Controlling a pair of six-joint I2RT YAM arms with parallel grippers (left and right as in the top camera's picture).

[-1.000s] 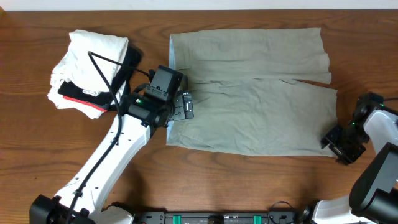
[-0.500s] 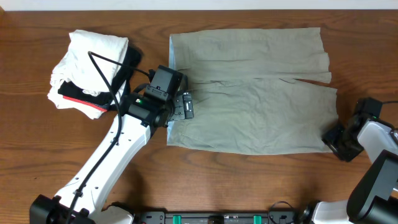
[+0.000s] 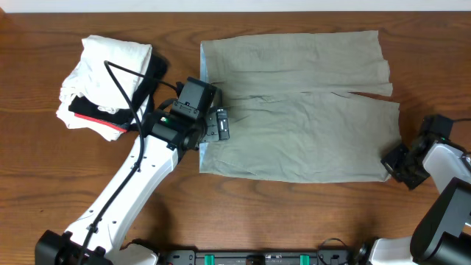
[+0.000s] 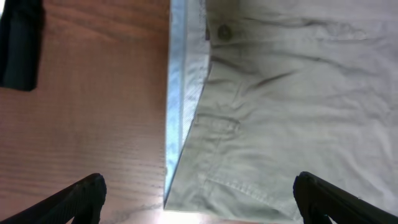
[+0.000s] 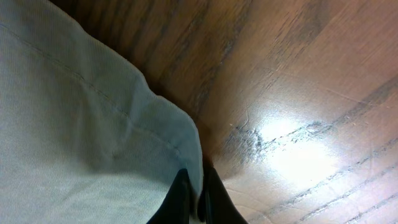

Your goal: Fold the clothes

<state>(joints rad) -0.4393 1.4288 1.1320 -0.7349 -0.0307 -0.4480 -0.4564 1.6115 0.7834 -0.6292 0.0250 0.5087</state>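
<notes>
This is a robotics lab bench, not a home. The landmark is a flat khaki grey-green garment [image 3: 294, 110] spread on a brown wood-grain table [image 3: 294, 213]. Left of it reaches a white-shelled robot arm with black joints and loose black cables [image 3: 132, 184]. Right of it stands a second white-and-black robot arm [image 3: 449, 191]. Below it, along the table's near edge, runs a black mounting rail with green fittings [image 3: 265, 258]. Further left lies a heap of white and black cloth [image 3: 103, 88].
</notes>
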